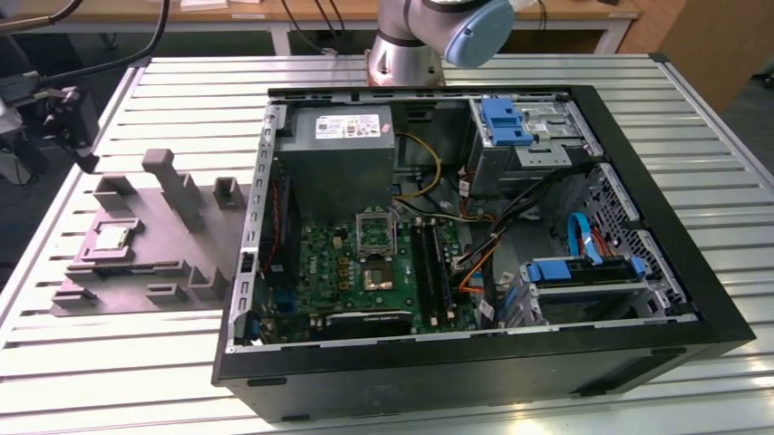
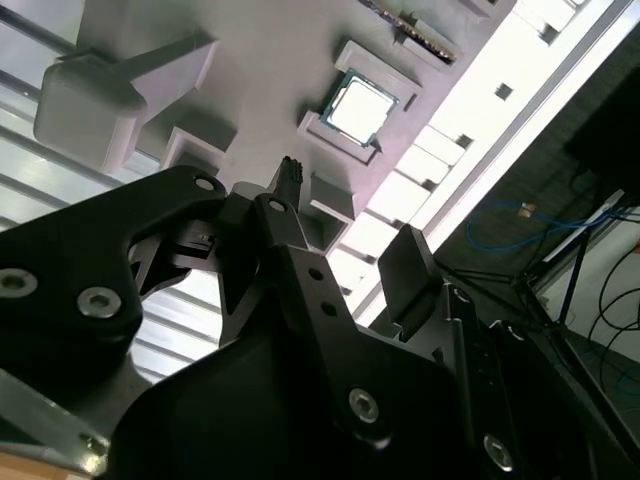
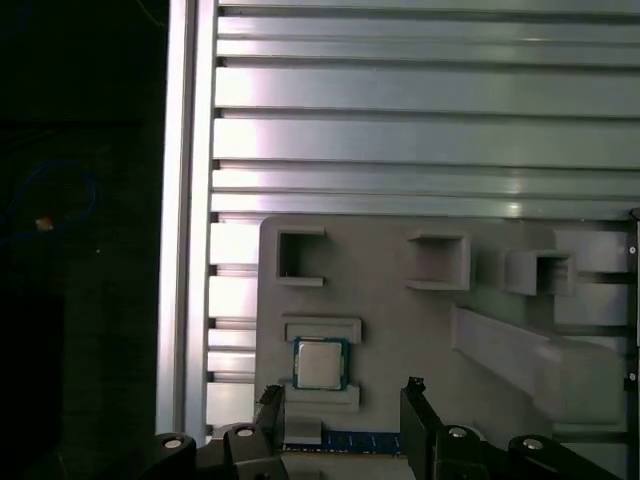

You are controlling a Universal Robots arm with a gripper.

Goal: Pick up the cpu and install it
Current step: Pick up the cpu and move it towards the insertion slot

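The small, flat, silvery-topped square cpu [image 1: 112, 237] lies in a recess of the grey moulded plastic tray [image 1: 158, 249]. The tray sits at the exterior view's left, on the slatted metal bench [image 1: 109, 362]. In the first wrist view the black two-fingered tool [image 3: 342, 400] is spread apart (nothing held). The cpu lies just beyond its gap, untouched.

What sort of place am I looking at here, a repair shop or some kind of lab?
Probably a robotics lab or test bench: a robot arm stands on a slatted metal table by an open computer case, with a cpu lying in a grey tray.
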